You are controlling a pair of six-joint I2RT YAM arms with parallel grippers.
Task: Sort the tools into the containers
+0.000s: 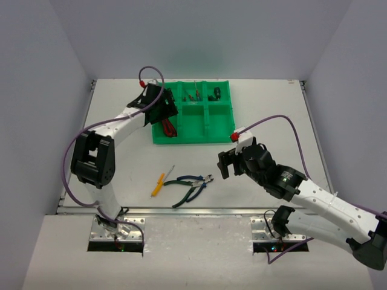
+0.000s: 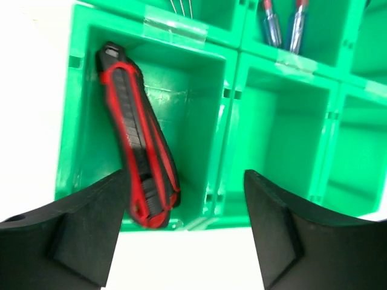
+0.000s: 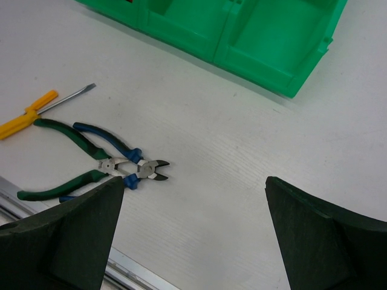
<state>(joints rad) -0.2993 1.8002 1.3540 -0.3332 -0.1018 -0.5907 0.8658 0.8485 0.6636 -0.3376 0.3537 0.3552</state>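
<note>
The green six-compartment tray (image 1: 193, 139) sits at the table's far middle. My left gripper (image 1: 162, 109) hovers at its left side, open and empty. In the left wrist view (image 2: 184, 202) the fingers straddle the near wall of the near-left compartment, where a red-and-black utility knife (image 2: 138, 139) lies. Small precision screwdrivers (image 2: 282, 27) lie in a far compartment. My right gripper (image 1: 227, 163) is open and empty above the table, right of the blue-handled pliers (image 3: 116, 152), green-handled pliers (image 3: 63, 134) and yellow-handled screwdriver (image 3: 25, 118). The pliers (image 1: 191, 183) lie crossed.
The tray's middle and right near compartments (image 3: 266, 36) show nothing inside. The metal rail of the table's near edge (image 3: 139, 272) runs just below the pliers. Purple cables loop over both arms. Grey walls close in the table's left and right sides.
</note>
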